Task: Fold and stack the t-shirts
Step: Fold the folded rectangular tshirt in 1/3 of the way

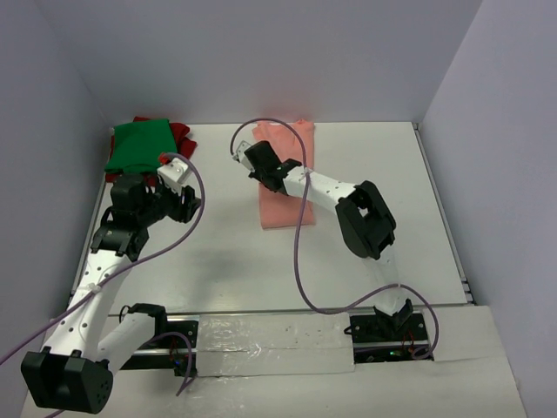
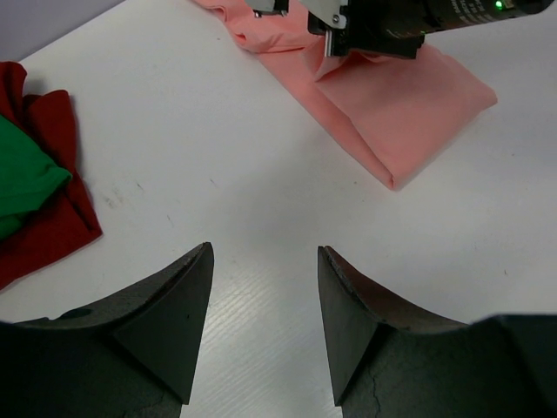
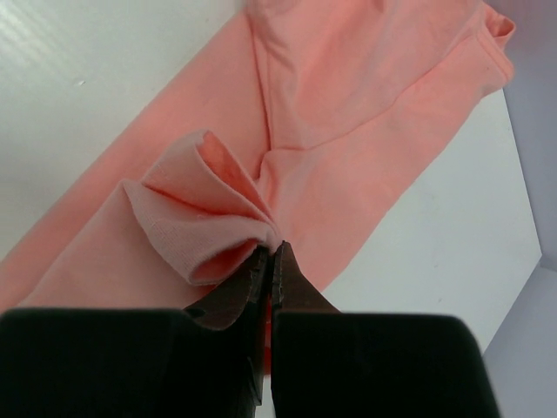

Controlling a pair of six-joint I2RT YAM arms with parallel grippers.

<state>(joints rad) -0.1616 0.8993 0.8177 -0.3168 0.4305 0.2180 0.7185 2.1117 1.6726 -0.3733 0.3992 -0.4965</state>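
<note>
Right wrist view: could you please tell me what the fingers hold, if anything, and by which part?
The right gripper pinches the salmon-pink t-shirt by a bunched-up fold of its cloth.

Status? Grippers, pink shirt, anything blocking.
Right gripper shut on a pinched fold of the pink shirt, which lies in a long strip. Left gripper open, empty. Green shirt on red shirt, far left, apart from the pink.
</note>
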